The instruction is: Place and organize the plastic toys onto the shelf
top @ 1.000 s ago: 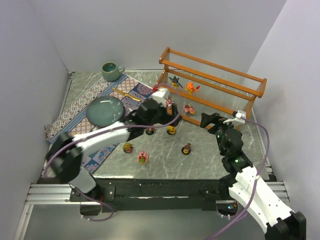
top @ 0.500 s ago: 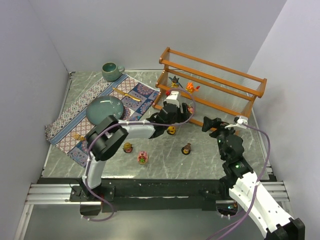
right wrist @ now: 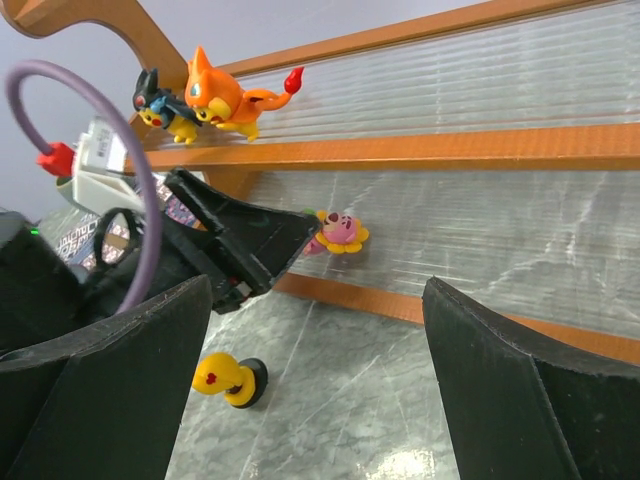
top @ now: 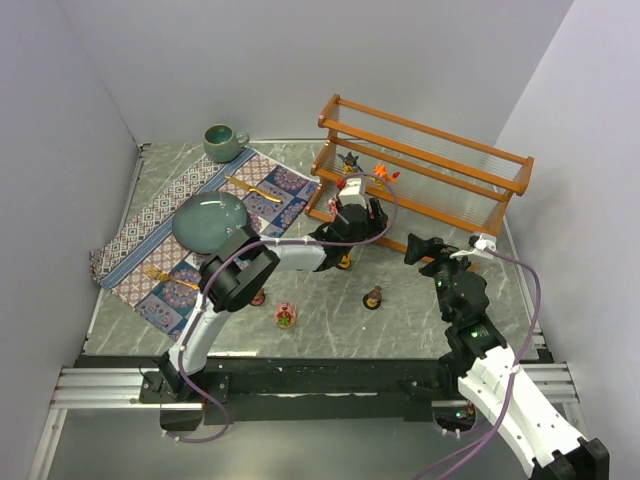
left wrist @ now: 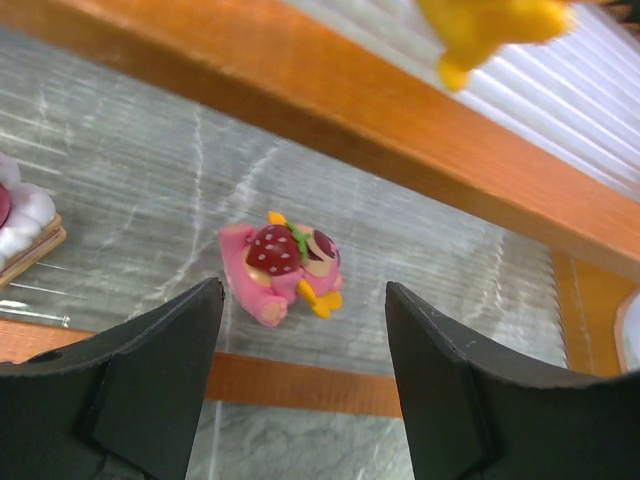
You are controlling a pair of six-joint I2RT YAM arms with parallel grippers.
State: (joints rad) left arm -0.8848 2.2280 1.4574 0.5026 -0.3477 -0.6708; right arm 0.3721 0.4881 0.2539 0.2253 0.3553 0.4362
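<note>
1. The left hand (left wrist: 302, 300) hangs at the lowest tier of the shelf (right wrist: 450, 142), fingers spread and pinching nothing. The pink strawberry toy (left wrist: 285, 268) lies on its side on the tier just beyond the fingertips.
2. The right hand (right wrist: 318, 290) is also spread and empty, close to the front of the shelf and near the left hand.
3. Risks, as I judge them:
   - If it pulls back or swings sideways, a left finger could clip the pink toy or the white cake-like toy (left wrist: 25, 225) beside it and sweep one off the tier.
   - The purple cable (right wrist: 110, 120) loops near the orange toy (right wrist: 225, 90) and the dark spiky toy (right wrist: 160, 110) on the tier above, so a wrist turn might drag them.
   - With both hands this close, a reach by either could bump the other.
4. Count of toys:
   - Four are on the shelf, two per tier.
   - Four are on the surface (top: 420, 310): a yellow toy (right wrist: 228, 378), a brown toy (top: 372, 297), a pink-red toy (top: 285, 315) and one half hidden by the left arm (top: 257, 297).
   - A further one may sit under that arm; I cannot tell.
5. There is also one green mug (top: 222, 142), one teal plate (top: 208, 220) and one patterned mat (top: 150, 220).
</note>
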